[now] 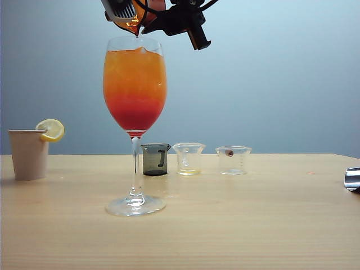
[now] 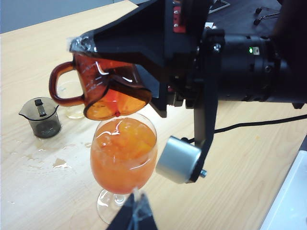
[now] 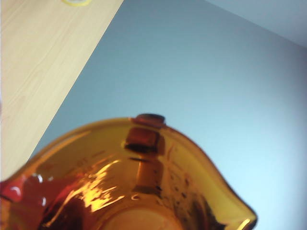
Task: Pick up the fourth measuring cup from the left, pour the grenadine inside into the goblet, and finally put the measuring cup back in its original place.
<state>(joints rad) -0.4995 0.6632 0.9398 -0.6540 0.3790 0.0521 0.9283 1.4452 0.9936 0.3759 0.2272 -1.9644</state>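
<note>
Tipping unlabelled measuring cup (image 2: 108, 88) over goblet (image 2: 123, 158).

I see the goblet (image 1: 135, 124) standing on the table (image 1: 253, 225), left of middle and nearer to me than the row of small cups. Directly above its rim the right pincer (image 1: 147, 17) holds the fourth measuring cup (image 1: 135, 22) tipped over, spout down over the bowl. Behind the goblet, running rightward, sit a dark grey cup (image 1: 154, 159), a second cup (image 1: 189, 158) and a third cup (image 1: 233, 160). A paper cup (image 1: 28, 154) with a lemon slice (image 1: 51, 130) on its rim stands far left. The left pincer (image 2: 134, 215) is high above the table.
</note>
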